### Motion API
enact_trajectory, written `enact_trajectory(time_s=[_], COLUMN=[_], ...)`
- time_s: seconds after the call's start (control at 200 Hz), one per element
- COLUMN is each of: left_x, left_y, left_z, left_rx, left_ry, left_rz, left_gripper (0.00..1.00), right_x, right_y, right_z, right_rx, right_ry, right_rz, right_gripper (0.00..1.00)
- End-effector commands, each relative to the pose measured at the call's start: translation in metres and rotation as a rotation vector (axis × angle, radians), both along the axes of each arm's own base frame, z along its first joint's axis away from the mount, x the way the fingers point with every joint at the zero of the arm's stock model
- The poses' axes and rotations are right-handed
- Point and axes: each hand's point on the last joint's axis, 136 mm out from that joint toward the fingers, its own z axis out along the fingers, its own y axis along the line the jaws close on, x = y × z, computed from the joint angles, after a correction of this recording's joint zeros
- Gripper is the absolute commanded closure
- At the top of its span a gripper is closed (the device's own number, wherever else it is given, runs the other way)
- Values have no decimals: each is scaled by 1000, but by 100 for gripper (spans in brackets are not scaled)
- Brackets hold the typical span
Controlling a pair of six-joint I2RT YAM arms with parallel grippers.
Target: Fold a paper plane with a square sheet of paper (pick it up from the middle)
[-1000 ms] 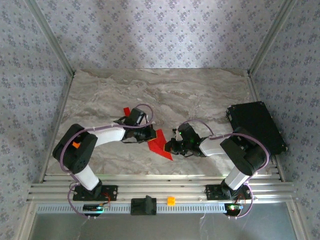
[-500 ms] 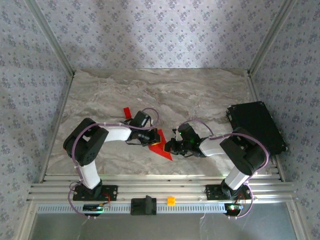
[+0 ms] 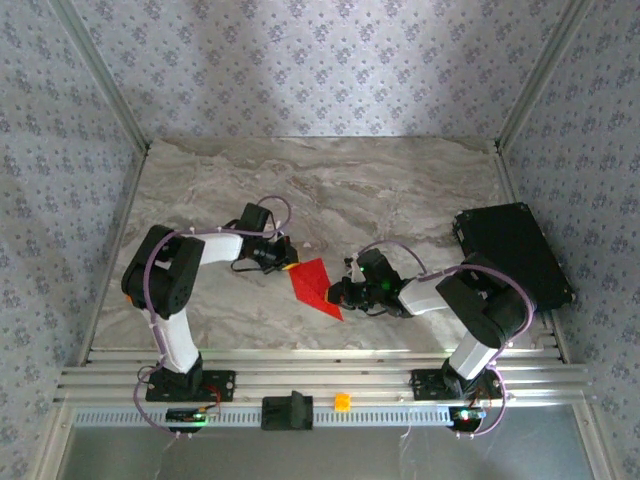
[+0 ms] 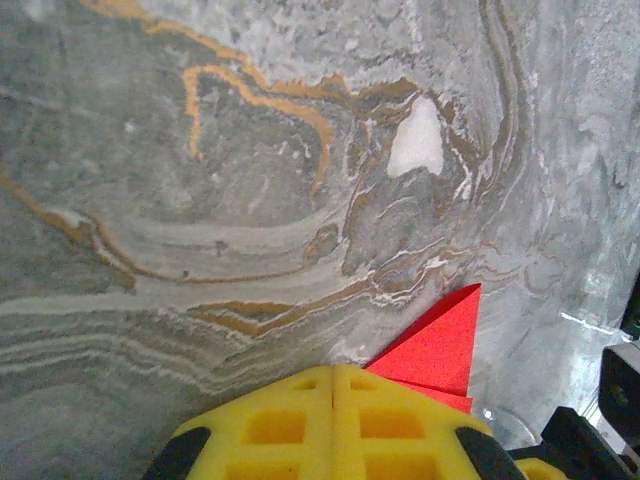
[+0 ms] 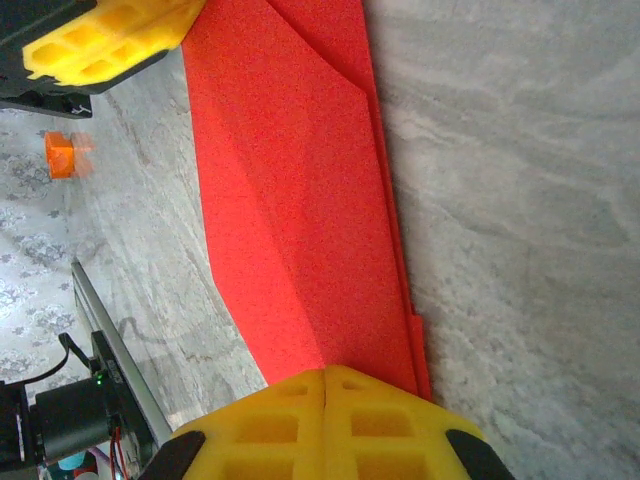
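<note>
The red sheet of paper [image 3: 312,283], folded into a pointed wedge with layered flaps, lies flat on the marble table [image 3: 400,190] between the two arms. My left gripper [image 3: 289,262] is shut just off the wedge's upper left corner. In the left wrist view the paper [image 4: 440,345] pokes out from behind the right yellow finger of the left gripper [image 4: 333,370]. My right gripper [image 3: 336,293] is shut, its tips resting on the wedge's right end. In the right wrist view the paper [image 5: 290,190] stretches away from the right gripper [image 5: 328,372] towards the left gripper's fingers [image 5: 110,40].
A black box [image 3: 512,250] sits at the table's right edge. A small orange piece [image 3: 342,401] and a black mount [image 3: 287,410] sit on the front rail. A small orange-red block [image 5: 60,155] stands beyond the paper, near the wall.
My left gripper has drawn back up and to the left, off the paper, which now lies uncovered. The left arm's elbow swung along with it. The right arm has held still.
</note>
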Motion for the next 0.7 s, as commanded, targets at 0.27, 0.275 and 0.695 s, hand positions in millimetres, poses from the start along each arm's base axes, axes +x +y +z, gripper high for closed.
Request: enact_trajectory(time_s=[0.27,0.275,0.695], left_x=[6,6,-34], left_y=[21,21,-36], left_z=[41,41,53], left_rx=[95,95,51], left_ry=[-130,-132,-183], left_rz=[42,42,-118], left_gripper=[93,94,93], right_x=[-51,-51,-14], right_y=[-47,-47,-7], right_z=[-62,-62,-6], right_rx=[-265,-264,-153], right_ry=[225,224,85], right_rz=[2,2,28], right_gripper=[100,100,92])
